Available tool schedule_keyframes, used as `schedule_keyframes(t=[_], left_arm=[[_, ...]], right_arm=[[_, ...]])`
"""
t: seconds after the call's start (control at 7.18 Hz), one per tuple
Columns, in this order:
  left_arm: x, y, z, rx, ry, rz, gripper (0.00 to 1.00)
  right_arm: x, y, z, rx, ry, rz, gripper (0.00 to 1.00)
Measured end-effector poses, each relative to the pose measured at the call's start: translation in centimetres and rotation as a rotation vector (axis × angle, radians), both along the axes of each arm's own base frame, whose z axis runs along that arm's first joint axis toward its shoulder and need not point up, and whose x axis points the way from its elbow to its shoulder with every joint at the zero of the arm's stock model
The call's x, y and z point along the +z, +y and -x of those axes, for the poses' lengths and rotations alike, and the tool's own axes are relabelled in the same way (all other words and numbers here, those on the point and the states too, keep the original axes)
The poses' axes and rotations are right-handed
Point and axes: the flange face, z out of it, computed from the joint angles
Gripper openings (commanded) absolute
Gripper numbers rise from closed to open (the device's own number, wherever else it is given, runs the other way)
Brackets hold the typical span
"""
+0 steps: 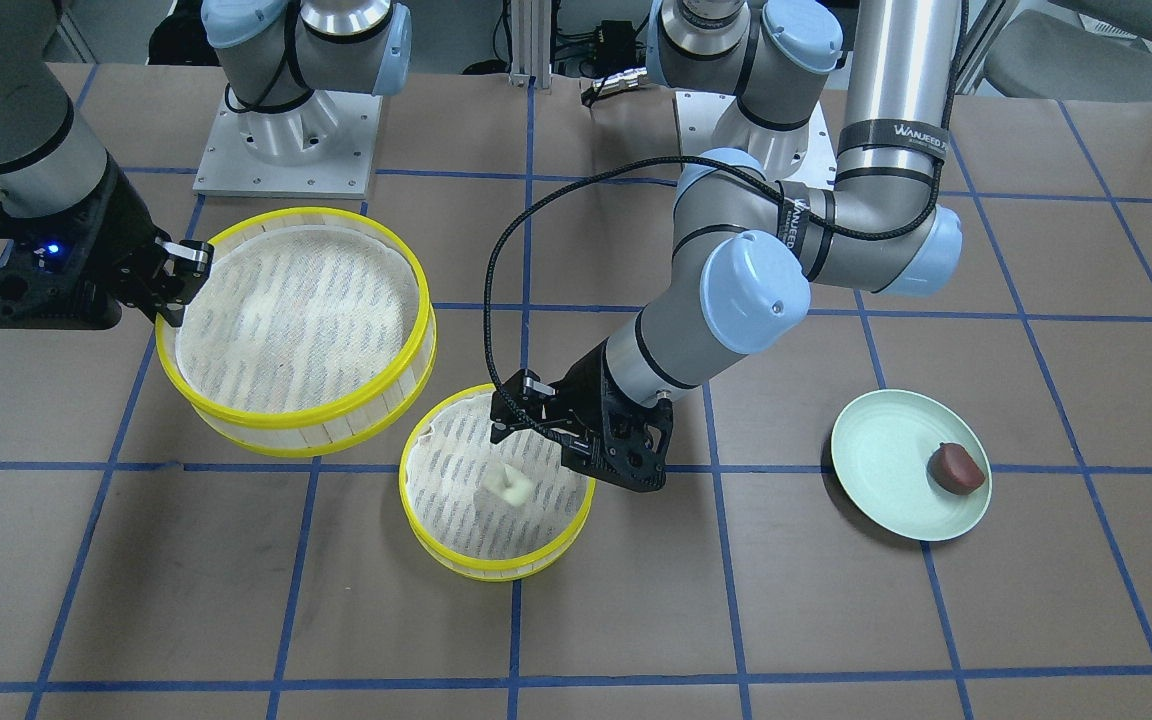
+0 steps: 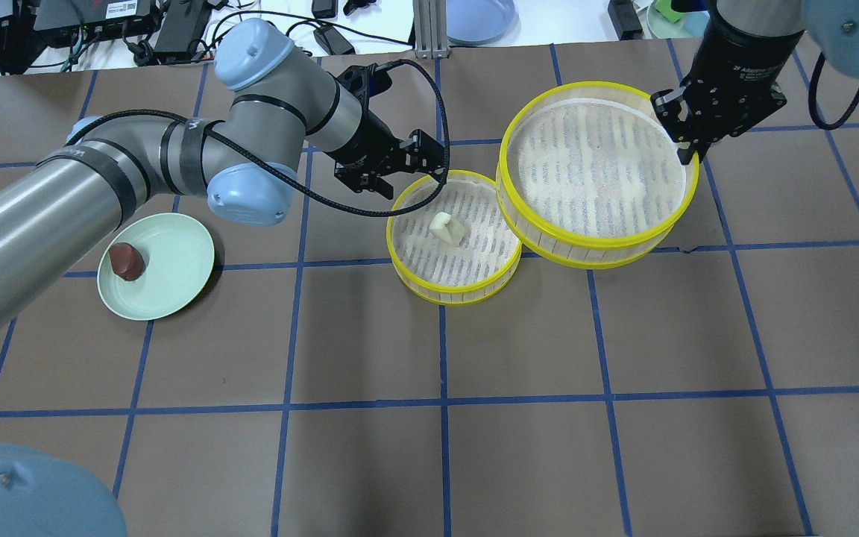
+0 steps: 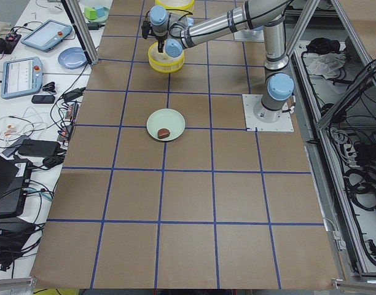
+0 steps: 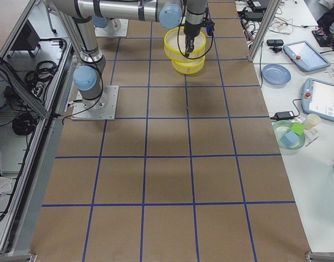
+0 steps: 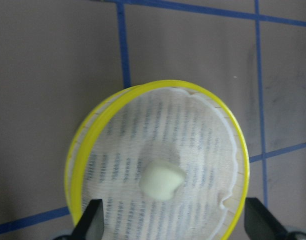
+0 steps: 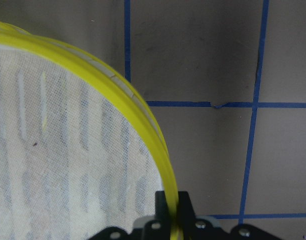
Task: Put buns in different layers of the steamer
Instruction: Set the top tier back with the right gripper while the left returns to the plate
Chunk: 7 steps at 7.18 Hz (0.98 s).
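The cream-white bun (image 2: 447, 228) lies in the smaller yellow-rimmed steamer tray (image 2: 444, 287) at the table's middle. My left gripper (image 2: 411, 168) hangs open and empty well above that tray's rim, on the robot's side; in the left wrist view its fingers (image 5: 90, 220) stand wide on either side of the bun (image 5: 162, 180). My right gripper (image 2: 687, 142) is shut on the rim of the larger steamer tray (image 2: 586, 253), which has no bun in it and seems lifted, its edge overlapping the smaller tray. The reddish-brown bun (image 2: 127, 261) sits on the pale green plate (image 2: 176, 261).
The two arm bases (image 1: 286, 140) stand at the robot's edge of the table. The brown tabletop has a grid of blue tape lines (image 2: 441, 406). Tablets, cables and bowls lie on side benches (image 4: 314, 82) off the table.
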Motion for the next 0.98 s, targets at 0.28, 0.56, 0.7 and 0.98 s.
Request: schedule_keyframes(t=[0.28,0.56,0.7,0.98], left_arm=[[0.9,-1.6,-8.1,-0.013,-0.180,0.024,1.00],[1.5,-2.4,-18.6,-0.064,-0.356,0.019,1.00],[1.4,-2.4,-23.6,-0.099,-0.419,0.007,1.00],[0.2,-2.1,-30.9,-0.163,-0.476,-0.022,1.00]], right_arm=[[-1.2,-0.2,-0.1,-0.008,0.000,-0.024,0.00],[-5.4,-2.5,-2.9,-0.039,0.002,-0.042,0.00],[-8.1,-4.0,-5.8,-0.067,0.008,-0.027,0.00],[-11.7,-5.3,-10.9,-0.096,-0.016,0.007,0.00]])
